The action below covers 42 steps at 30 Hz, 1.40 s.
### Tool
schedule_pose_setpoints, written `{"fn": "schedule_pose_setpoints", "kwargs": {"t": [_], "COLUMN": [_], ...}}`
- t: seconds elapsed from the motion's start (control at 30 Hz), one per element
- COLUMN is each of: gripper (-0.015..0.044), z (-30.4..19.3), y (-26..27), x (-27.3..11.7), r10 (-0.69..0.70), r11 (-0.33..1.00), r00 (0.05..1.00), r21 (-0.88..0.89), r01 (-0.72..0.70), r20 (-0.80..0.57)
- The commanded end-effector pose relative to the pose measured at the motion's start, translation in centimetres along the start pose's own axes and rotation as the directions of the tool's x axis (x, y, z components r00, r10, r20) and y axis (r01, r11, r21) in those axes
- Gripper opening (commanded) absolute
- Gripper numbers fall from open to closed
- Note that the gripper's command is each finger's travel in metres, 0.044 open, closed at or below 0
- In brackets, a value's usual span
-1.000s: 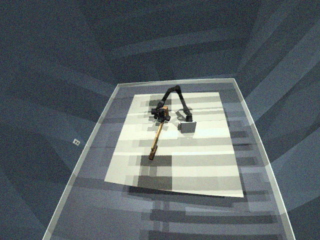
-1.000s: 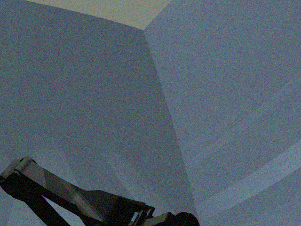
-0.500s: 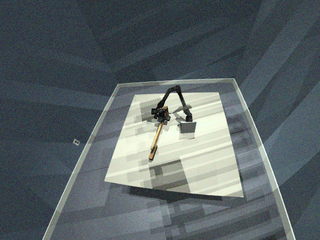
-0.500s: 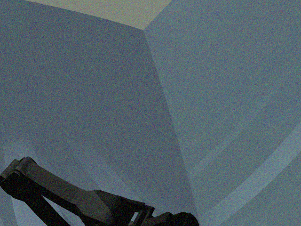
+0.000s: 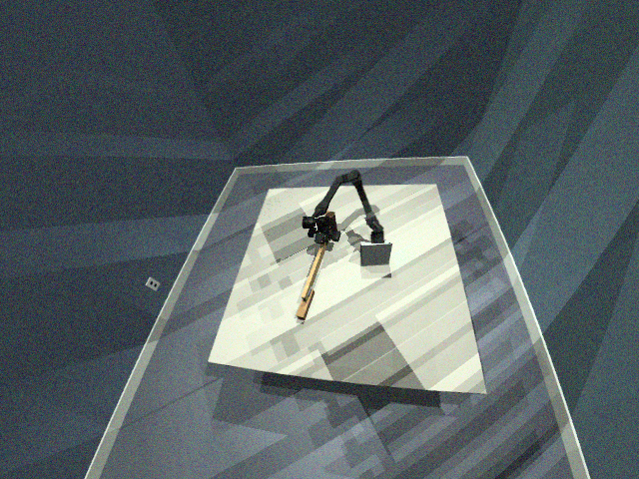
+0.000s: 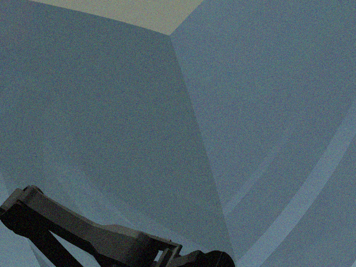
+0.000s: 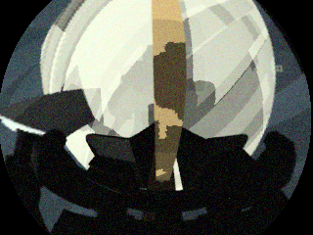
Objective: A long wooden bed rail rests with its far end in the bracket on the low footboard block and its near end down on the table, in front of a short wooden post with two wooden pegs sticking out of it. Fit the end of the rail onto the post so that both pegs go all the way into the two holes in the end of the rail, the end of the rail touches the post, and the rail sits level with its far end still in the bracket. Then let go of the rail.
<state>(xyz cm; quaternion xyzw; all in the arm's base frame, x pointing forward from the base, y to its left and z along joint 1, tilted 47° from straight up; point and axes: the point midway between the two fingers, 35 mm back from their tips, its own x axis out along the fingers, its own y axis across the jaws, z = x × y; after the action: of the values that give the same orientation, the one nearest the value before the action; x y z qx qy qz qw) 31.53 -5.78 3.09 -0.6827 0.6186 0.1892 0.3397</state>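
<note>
The long wooden rail (image 5: 314, 270) (image 7: 168, 73) runs from under the gripper to the low footboard block (image 5: 305, 310), where its far end lies over the block's inner part. Whether it is seated in the bracket is too small to tell. My gripper (image 5: 322, 240) (image 7: 163, 124) is shut on the rail near its near end, with the dark fingers on either side of it in the wrist view. The wooden post (image 5: 331, 218) shows only partly behind the gripper. The pegs, the holes and any gap between rail and post are hidden, so I cannot tell how the joint stands.
The arm reaches over from its base beside a grey upright panel (image 5: 375, 253), to the right of the rail. The pale table top (image 5: 412, 309) has striped shadows across it. The exterior view shows only arm links (image 6: 114, 238) and walls.
</note>
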Motion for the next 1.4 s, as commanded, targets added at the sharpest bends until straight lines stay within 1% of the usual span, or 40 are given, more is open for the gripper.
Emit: {"fn": "schedule_pose_setpoints", "kwargs": {"t": [0.0,1.37], "gripper": [0.0,0.0], "z": [0.07,-0.45], "y": [0.03,0.06], "x": [0.0,0.01], "r10": [-0.004,-0.004], "r11": [1.0,1.0], "r00": [1.0,1.0], "r21": [0.001,0.001], "r01": [0.004,0.004], "r20": [0.001,0.001]}}
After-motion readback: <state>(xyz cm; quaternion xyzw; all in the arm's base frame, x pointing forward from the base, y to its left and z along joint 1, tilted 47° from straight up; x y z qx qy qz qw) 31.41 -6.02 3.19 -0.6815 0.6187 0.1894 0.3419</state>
